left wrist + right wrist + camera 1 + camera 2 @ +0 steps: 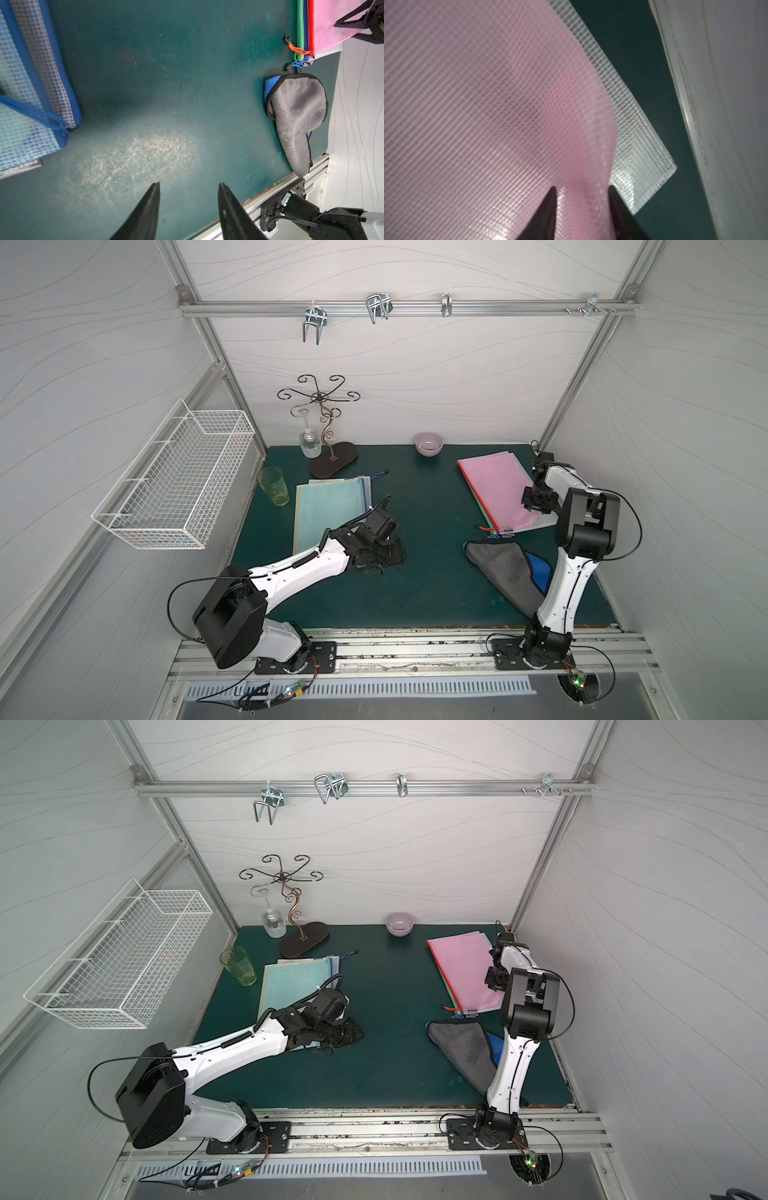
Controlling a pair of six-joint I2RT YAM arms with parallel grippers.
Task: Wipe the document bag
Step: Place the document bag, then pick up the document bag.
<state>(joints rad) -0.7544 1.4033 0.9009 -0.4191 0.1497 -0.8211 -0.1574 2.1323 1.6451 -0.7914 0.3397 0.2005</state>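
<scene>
My right gripper sits part-open astride a raised edge of the pink bag, seemingly not pinching; the bag lies lengthwise front-to-back on the surface, with the cloth just beside its near corner, nearer this arm than my left gripper, part-open and empty.

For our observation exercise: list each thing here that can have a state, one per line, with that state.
pink document bag: lying flat, one edge raised
grey cloth: folded, unheld
left gripper: open, empty
right gripper: open, astride the bag's raised edge
wine glass: hanging upside down
green tumbler: upright, empty
bowl: upright, empty
wire basket: empty
</scene>
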